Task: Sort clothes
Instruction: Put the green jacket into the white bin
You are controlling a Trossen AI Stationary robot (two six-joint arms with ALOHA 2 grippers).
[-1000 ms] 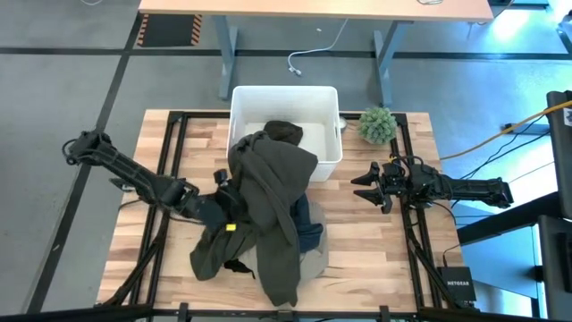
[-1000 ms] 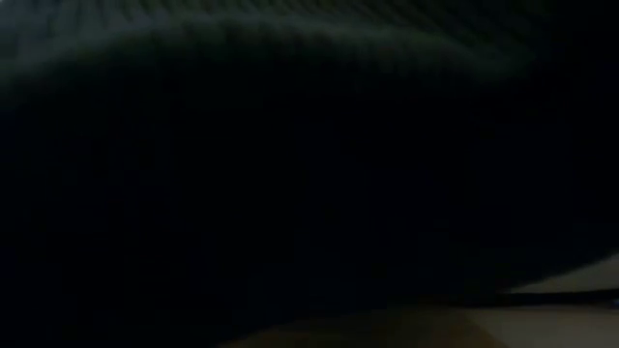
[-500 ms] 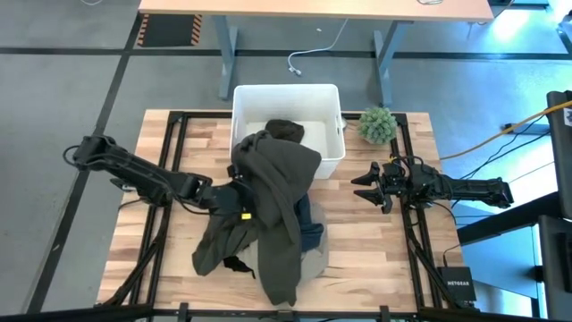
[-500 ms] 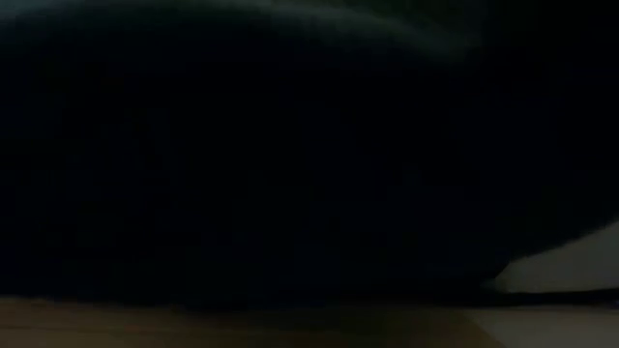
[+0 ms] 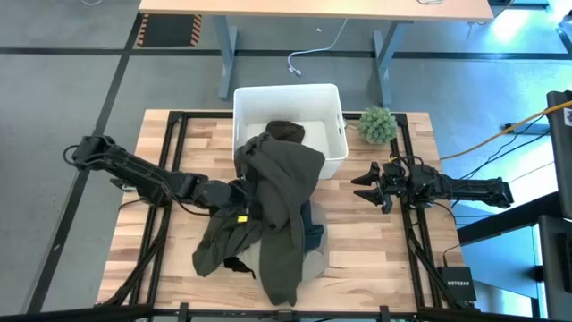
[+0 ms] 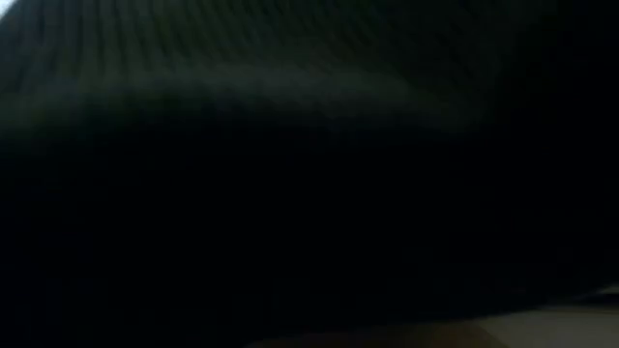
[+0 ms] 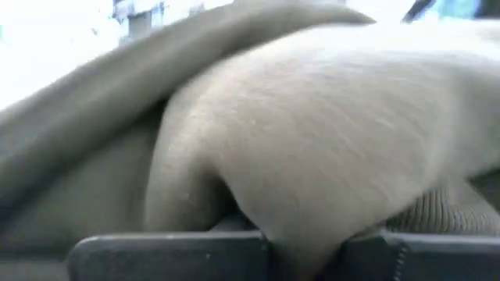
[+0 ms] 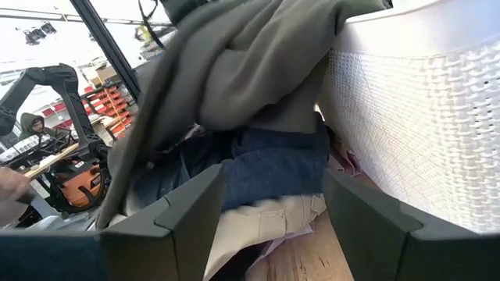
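Observation:
A dark olive green garment (image 5: 281, 179) is draped from the front rim of the white bin (image 5: 290, 92) down over a pile on the table. The pile includes a blue garment (image 5: 310, 234) and a khaki-beige one (image 5: 308, 264). My left gripper (image 5: 243, 192) is at the olive garment's left side, shut on its cloth. My right gripper (image 5: 360, 187) is open and empty, to the right of the pile. Its wrist view shows the olive garment (image 8: 250, 62), the blue one (image 8: 273, 164) and a bit of pink cloth (image 8: 349, 162) by the bin wall. My left gripper holds a bunched fold of the olive garment (image 7: 297, 226) pinched between its two fingers. It comes at the cloth roughly level from the table's left. The garment's upper part lies over the bin's front rim (image 5: 268, 143), and its lower end (image 5: 279, 286) lies on the table.
A small green fuzzy plant (image 5: 377, 123) stands to the right of the bin. Dark cloth fills the low view (image 6: 309, 174). Bare wood shows at the table's left (image 5: 170, 148) and at its near right (image 5: 366, 259). People and other arms show beyond the table in the right wrist view.
My left gripper has gone toward the table's right and a little toward the bin, carrying the olive garment's left part with it. The cloth has bunched up higher against the bin's front rim. Its lower end has stayed on the table.

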